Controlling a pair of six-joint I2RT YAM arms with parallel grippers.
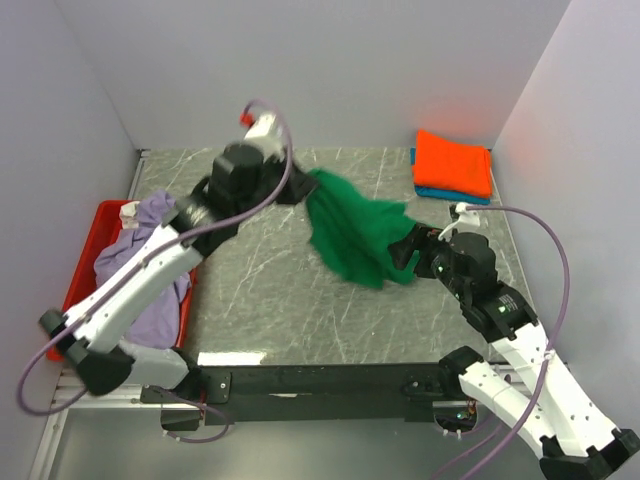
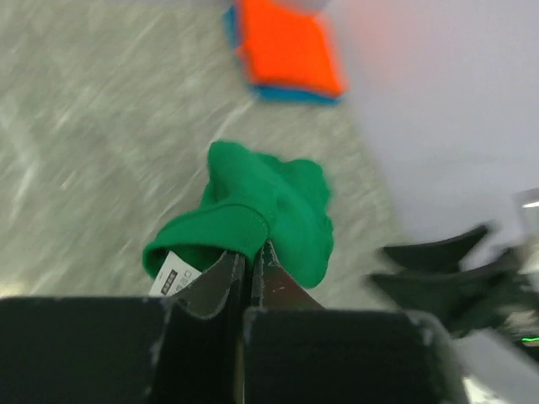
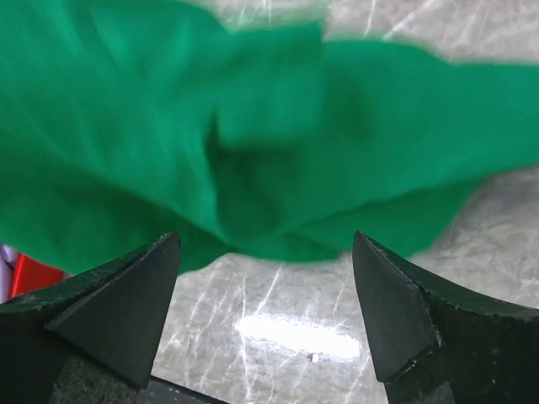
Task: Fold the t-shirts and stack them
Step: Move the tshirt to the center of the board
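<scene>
Blue tee [image 1: 452, 195] seemingly mostly under orange tee [image 1: 453, 163].

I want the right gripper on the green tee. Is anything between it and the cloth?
Nothing visible. The right gripper is open, and the green t-shirt hangs directly ahead of its fingers, with only bare table beneath. The left gripper is shut on another part of the shirt, away from the right one.

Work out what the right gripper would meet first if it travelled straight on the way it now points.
Most likely the green t-shirt: it hangs across the right wrist view beyond the open right gripper, pinched by the left gripper. How far off is unclear.
</scene>
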